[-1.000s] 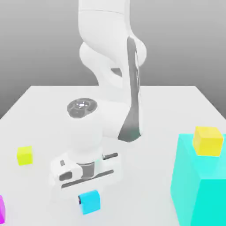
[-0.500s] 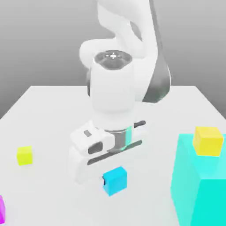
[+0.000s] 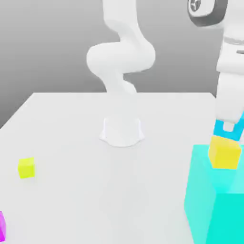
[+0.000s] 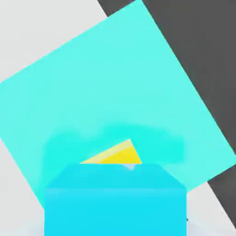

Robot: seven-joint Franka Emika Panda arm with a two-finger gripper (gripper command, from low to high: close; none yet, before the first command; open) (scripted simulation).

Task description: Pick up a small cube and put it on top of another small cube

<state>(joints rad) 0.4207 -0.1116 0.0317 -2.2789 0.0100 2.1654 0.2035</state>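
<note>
The golden-yellow small cube [image 3: 224, 153] sits on top of the big turquoise block [image 3: 214, 200] at the exterior view's right. The sky-blue small cube [image 3: 218, 129] is above and a little behind it, still held in the air. My gripper [image 3: 228, 129] comes down from above and stands around the sky-blue cube. In the hand view the sky-blue cube [image 4: 115, 203] is close up, with a corner of the golden-yellow cube [image 4: 115, 156] showing behind it and the turquoise block's top [image 4: 106, 83] beyond.
A paler lemon-yellow cube [image 3: 26, 167] lies on the white table [image 3: 71, 143] at the exterior view's left. A magenta cube [image 3: 1, 226] is cut off at the lower left edge. The arm's base [image 3: 122, 131] stands mid-table.
The arm lifted the sky-blue cube off the table's front and swung it up and to the exterior view's right, towards the golden-yellow cube on the turquoise block.
</note>
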